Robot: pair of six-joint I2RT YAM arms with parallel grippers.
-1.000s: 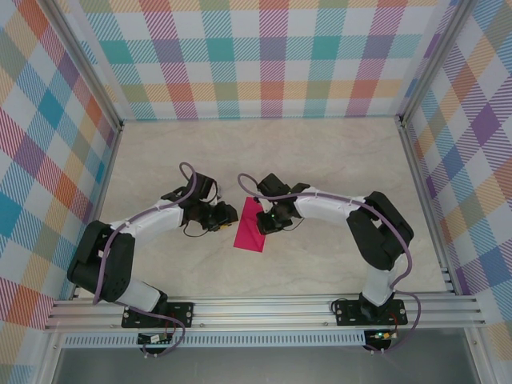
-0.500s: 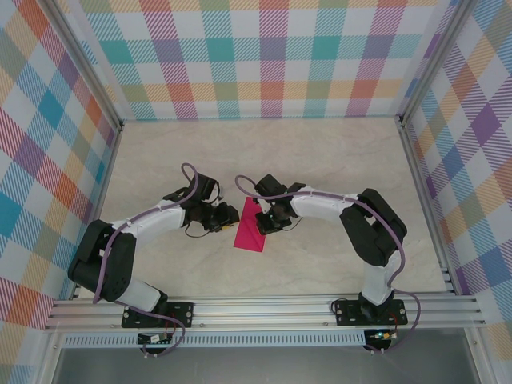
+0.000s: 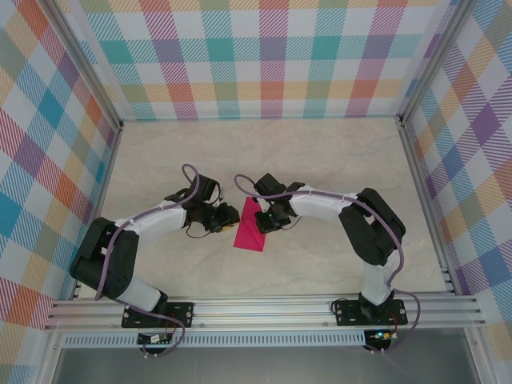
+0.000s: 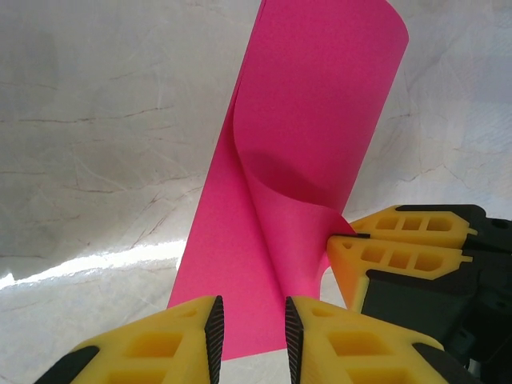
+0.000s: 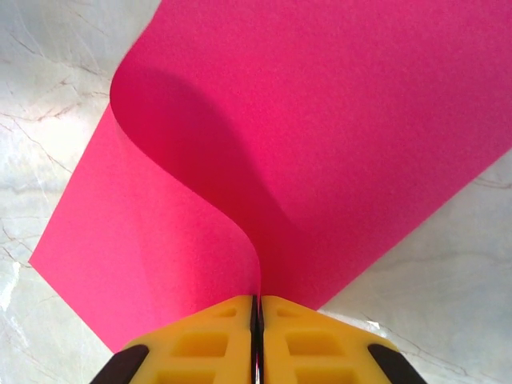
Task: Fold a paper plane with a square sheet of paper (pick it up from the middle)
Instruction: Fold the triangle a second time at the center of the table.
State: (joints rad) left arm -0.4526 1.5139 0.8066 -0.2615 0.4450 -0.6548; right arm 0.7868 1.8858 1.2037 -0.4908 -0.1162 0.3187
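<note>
Midway through what I judge to be the first fold, my right gripper (image 5: 257, 308) stands clenched on one edge of the square sheet of paper (image 5: 336, 120). The sheet lies near the middle of the marble-look table (image 3: 336, 160), between my two claws. The pinched edge is lifted and carried over the rest of the sheet, so the magenta paper arches in a soft roll rather than a crease. I judge the grip sits right at the edge so that one half can be laid squarely over the other. My left gripper (image 4: 250, 324) hovers low at the sheet's other side, its jaws a narrow gap apart and clamping nothing that I can make out, with the flat lower layer showing between them. I take it to be posted there to pin or press the paper once the edges meet. No crease is set yet, so the job looks to be at an early stage. Checked walls (image 3: 272, 64) box in the table, enclosing the sheet and both arms.
</note>
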